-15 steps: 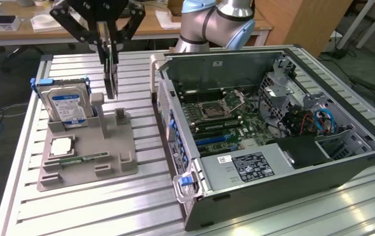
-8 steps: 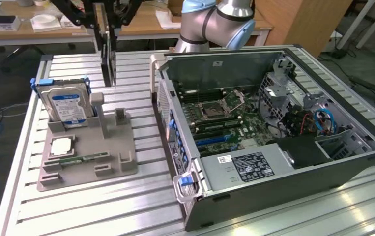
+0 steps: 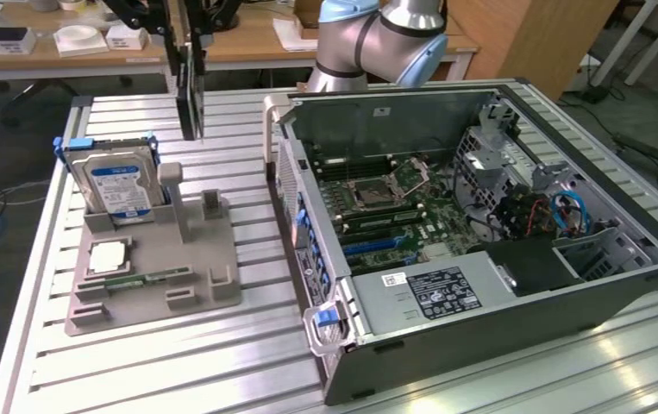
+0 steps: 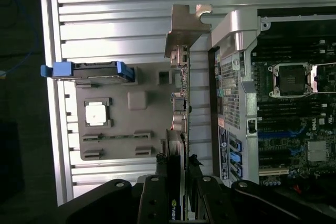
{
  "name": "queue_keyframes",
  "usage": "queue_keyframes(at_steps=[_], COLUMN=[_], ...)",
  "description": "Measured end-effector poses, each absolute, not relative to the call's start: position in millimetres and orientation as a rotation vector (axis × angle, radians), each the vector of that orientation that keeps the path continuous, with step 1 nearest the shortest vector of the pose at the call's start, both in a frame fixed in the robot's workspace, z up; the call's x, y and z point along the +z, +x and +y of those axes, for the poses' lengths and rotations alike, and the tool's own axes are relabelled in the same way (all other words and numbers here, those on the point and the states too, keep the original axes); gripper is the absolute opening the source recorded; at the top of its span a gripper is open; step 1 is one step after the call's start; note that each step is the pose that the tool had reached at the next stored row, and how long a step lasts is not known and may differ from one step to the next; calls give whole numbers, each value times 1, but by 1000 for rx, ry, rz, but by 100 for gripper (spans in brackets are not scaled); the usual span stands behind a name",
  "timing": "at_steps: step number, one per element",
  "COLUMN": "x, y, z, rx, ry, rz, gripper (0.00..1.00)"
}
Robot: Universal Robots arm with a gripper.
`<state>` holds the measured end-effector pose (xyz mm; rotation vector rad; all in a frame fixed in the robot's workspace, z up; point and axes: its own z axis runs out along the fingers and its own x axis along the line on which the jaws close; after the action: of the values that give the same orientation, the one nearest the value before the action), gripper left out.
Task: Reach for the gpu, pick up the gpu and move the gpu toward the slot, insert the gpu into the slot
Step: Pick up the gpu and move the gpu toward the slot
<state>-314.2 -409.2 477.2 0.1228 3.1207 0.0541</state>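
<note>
Above the ribbed aluminium table (image 3: 133, 362), thin dark rectangular gpu card with metal bracket (image 3: 191, 95) held upright, pinched by black gripper (image 4: 177, 179) jaws, between grey plastic fixture (image 3: 179, 259) and open computer case (image 3: 513, 319).

A ribbed aluminium table (image 3: 191, 362) carries a grey holder block (image 3: 191, 259), seemingly plastic, toward the exterior view's left, and an open computer case (image 3: 501, 328) lying on its side just beside it.
</note>
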Motion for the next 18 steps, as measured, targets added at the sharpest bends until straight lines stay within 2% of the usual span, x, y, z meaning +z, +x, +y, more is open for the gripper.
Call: queue_keyframes(at_steps=[18], x=[478], y=[-264], z=[-409], rx=[94], ry=[128], rz=[3121], gripper=[26])
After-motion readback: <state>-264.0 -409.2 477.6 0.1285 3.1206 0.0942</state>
